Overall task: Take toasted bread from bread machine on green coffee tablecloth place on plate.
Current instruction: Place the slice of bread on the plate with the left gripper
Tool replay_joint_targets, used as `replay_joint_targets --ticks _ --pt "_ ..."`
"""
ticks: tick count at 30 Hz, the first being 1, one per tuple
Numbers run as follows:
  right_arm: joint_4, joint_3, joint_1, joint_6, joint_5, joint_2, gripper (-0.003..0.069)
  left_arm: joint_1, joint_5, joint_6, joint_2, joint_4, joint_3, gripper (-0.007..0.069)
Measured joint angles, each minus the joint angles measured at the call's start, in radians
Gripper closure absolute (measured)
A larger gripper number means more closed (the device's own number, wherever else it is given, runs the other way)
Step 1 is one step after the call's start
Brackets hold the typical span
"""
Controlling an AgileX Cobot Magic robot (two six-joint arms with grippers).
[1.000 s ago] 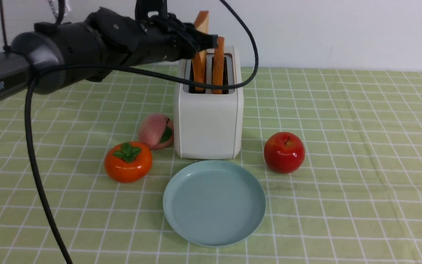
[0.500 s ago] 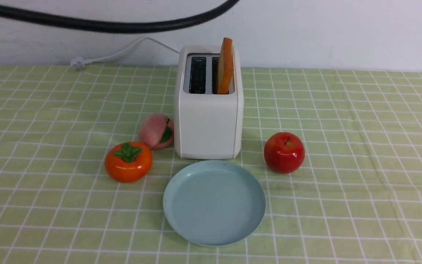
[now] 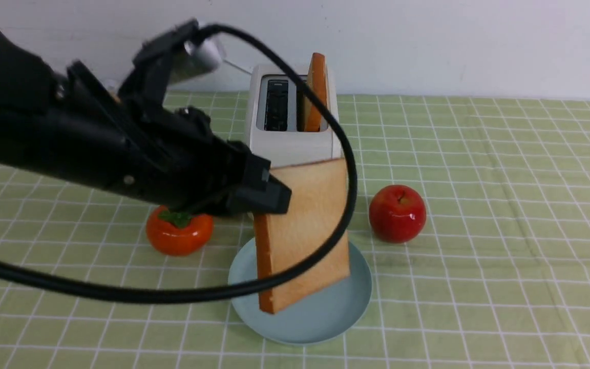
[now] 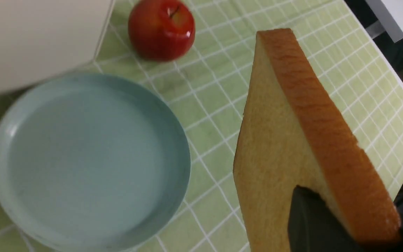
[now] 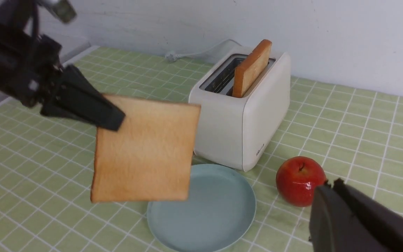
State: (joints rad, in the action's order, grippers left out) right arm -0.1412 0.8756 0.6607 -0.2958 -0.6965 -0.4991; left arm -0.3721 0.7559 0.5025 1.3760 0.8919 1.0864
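Note:
My left gripper (image 3: 274, 197) is shut on one corner of a slice of toasted bread (image 3: 308, 230), which hangs on edge, slightly tilted, just above the light-blue plate (image 3: 325, 318). Seen from the left wrist, this slice (image 4: 278, 140) sits between the dark fingers (image 4: 313, 217), off to the side of the plate (image 4: 82, 157). Another slice (image 3: 317, 92) stands in the right slot of the white bread machine (image 3: 287, 141) on the green coffee tablecloth (image 3: 479, 205). The left slot is empty. My right gripper (image 5: 327, 187) is shut and empty, high above the table.
A red apple (image 3: 397, 212) sits right of the plate and an orange persimmon (image 3: 177, 236) to its left, partly under my left arm. The arm's black cable (image 3: 172, 294) loops across in front of the plate. The cloth's edge (image 4: 397, 87) shows in the left wrist view.
My left gripper lifted the left slice out of the bread machine, left the front view upward, and has come back down with it above the plate. The other slice stayed put.

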Motion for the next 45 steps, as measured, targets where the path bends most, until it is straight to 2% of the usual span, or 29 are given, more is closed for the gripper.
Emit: replay_joint_targets --ticks 6,8,15,24,26,28,30,31,35,36,39,45 --pt "0.000 0.000 0.000 0.009 -0.002 0.000 0.0677 0.000 -0.091 0.087 0.152 0.180 -0.026 0.0536" --pt "0.000 0.000 0.000 0.021 -0.005 0.000 0.0677 0.000 -0.113 0.109 0.189 0.203 -0.027 0.0536" --pt "0.000 0.000 0.000 0.036 -0.008 0.000 0.0674 0.000 -0.174 0.146 0.320 0.238 -0.028 0.0536" --pt "0.000 0.000 0.000 0.047 -0.008 0.000 0.0669 0.000 -0.216 0.154 0.350 0.252 -0.028 0.0533" --pt "0.000 0.000 0.000 0.047 -0.008 0.000 0.0669 0.000 -0.220 0.154 0.350 0.235 -0.028 0.0502" --pt "0.000 0.000 0.000 0.047 -0.008 0.000 0.0666 0.000 -0.224 0.154 0.350 0.197 -0.028 0.0433" --pt "0.000 0.000 0.000 0.047 -0.008 0.000 0.0665 0.000 -0.226 0.154 0.350 0.158 -0.028 0.0341" --pt "0.000 0.000 0.000 0.047 -0.008 0.000 0.0663 0.000 -0.228 0.151 0.351 0.131 -0.028 0.0262" --pt "0.000 0.000 0.000 0.047 -0.008 0.000 0.0661 0.000 -0.250 0.100 0.346 0.086 -0.028 0.0040" --pt "0.000 0.000 0.000 0.048 -0.008 0.000 0.0661 0.000 -0.256 0.091 0.336 0.074 -0.028 0.0009" --pt "0.000 0.000 0.000 0.048 -0.008 0.000 0.0661 0.000 -0.286 0.075 0.282 0.032 -0.028 -0.0037" --pt "0.000 0.000 0.000 0.048 -0.008 0.000 0.0659 0.000 -0.367 0.071 0.127 -0.094 -0.028 -0.0040"
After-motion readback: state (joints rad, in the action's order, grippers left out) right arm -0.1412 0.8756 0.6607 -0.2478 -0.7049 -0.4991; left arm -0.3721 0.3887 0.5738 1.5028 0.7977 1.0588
